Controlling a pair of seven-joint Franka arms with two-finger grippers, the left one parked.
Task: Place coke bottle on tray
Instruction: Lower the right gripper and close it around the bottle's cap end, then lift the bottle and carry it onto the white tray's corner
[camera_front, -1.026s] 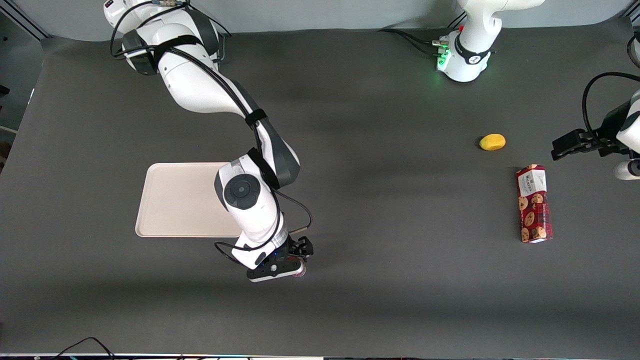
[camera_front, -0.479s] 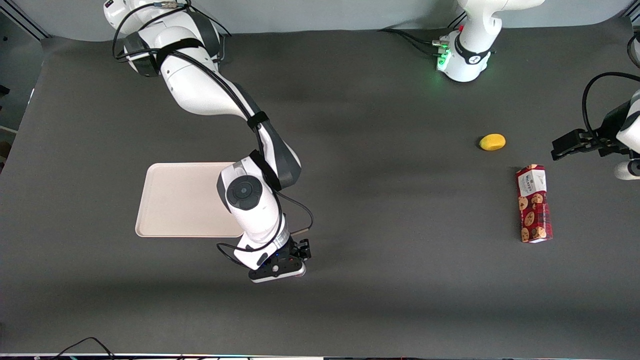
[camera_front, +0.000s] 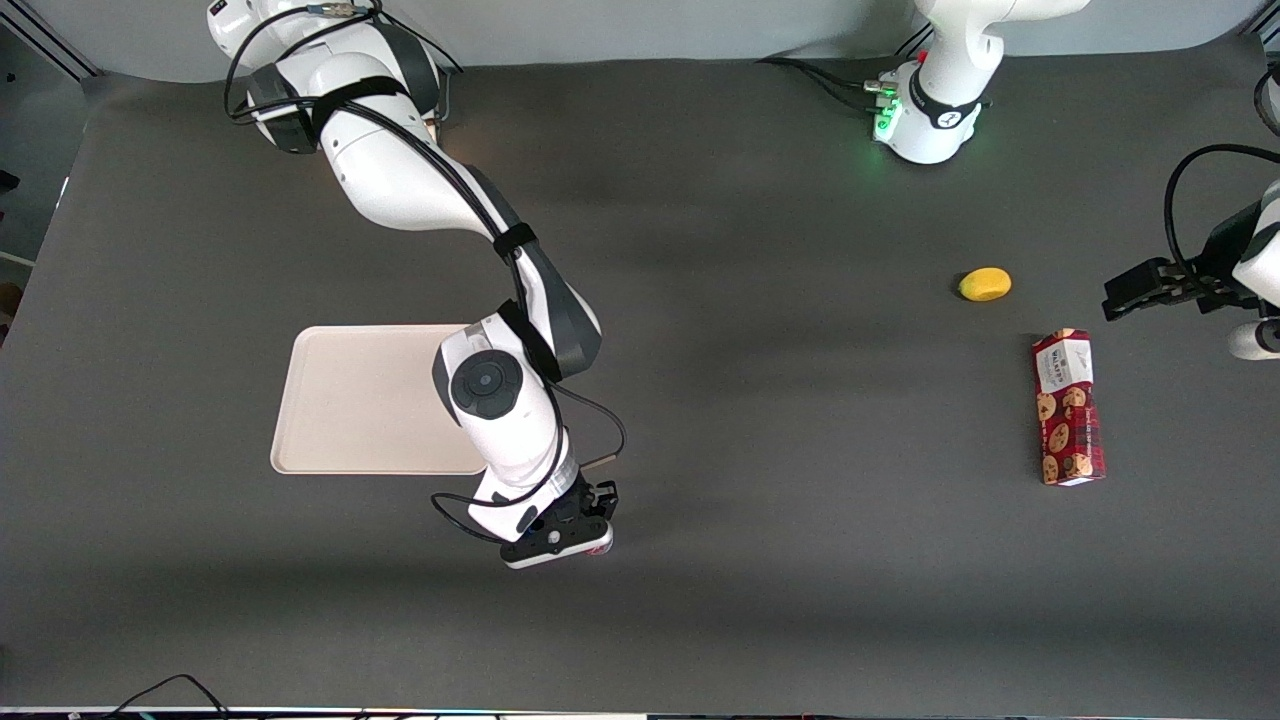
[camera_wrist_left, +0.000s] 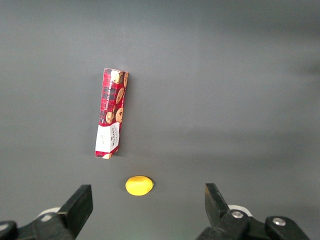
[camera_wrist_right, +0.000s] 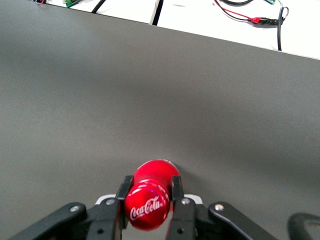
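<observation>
The gripper (camera_front: 585, 540) sits low in the frame, a little left of centre in the front view, nearer the camera than the tray (camera_front: 340, 400) and just off the tray's near corner. From the wrist camera I can see the bottle (camera_wrist_right: 149, 202) caught between the two fingers (camera_wrist_right: 176, 192), which pinch it just under the red cap, so the jaws are closed on it and not spread wide. In the front view only a sliver of red (camera_front: 600, 548) peeks out from under the hand. I would say the grasp is done; whether the bottle has left the table I cannot tell from here. What is left is the larger part: carry it across to the tray, set it down upright and let go. The tray lies at the left of the frame, partly covered by the arm, and the part I can see holds nothing. Toward the parked arm's end of the table, well apart from all this, lie a cookie box (camera_front: 1068, 407) and, farther from the camera, a small yellow fruit (camera_front: 985, 284), neither touching anything.
</observation>
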